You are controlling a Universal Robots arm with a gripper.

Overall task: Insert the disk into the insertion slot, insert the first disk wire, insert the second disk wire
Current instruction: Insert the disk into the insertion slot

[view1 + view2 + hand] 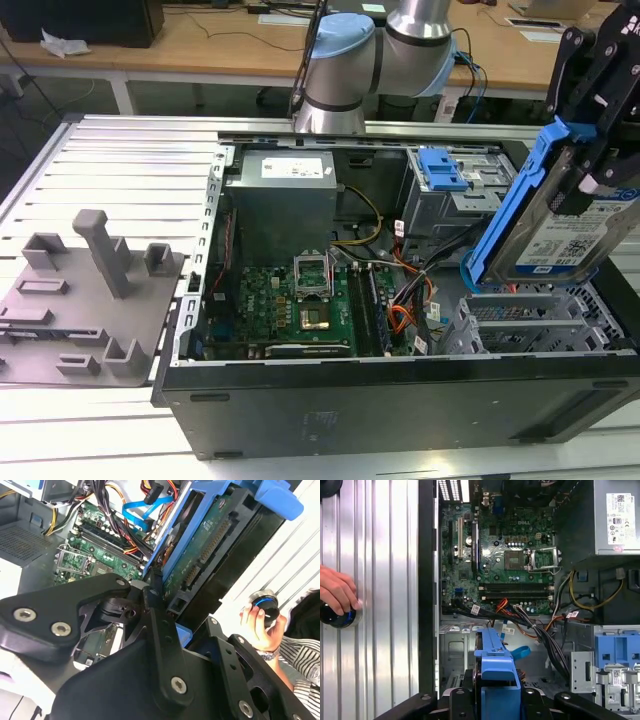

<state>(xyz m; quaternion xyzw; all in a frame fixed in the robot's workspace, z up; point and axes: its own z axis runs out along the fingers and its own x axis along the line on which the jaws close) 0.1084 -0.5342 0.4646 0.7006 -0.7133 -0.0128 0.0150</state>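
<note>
My gripper (592,165) is shut on the disk (548,238), a silver drive with a white-and-blue label in a bright blue carrier. The disk hangs tilted, its low end just above the insertion slot (520,322), the silver perforated cage at the case's front corner on the exterior view's right. The second wrist view shows the disk's green circuit side (205,545) between the black fingers (152,607). The second disk wire (521,652), a flat light-blue cable, loops beside the slot. An orange and black wire bundle (522,616) runs near it; I cannot tell which strand is the first disk wire.
The open black computer case (400,400) lies on a slatted metal table. A taller grey cage with a blue latch (442,172) stands behind the slot. Motherboard (290,300) and power supply (285,195) occupy the middle. A person's hand (337,592) rests on a knob outside the case. A grey fixture plate (85,300) lies on the exterior view's left.
</note>
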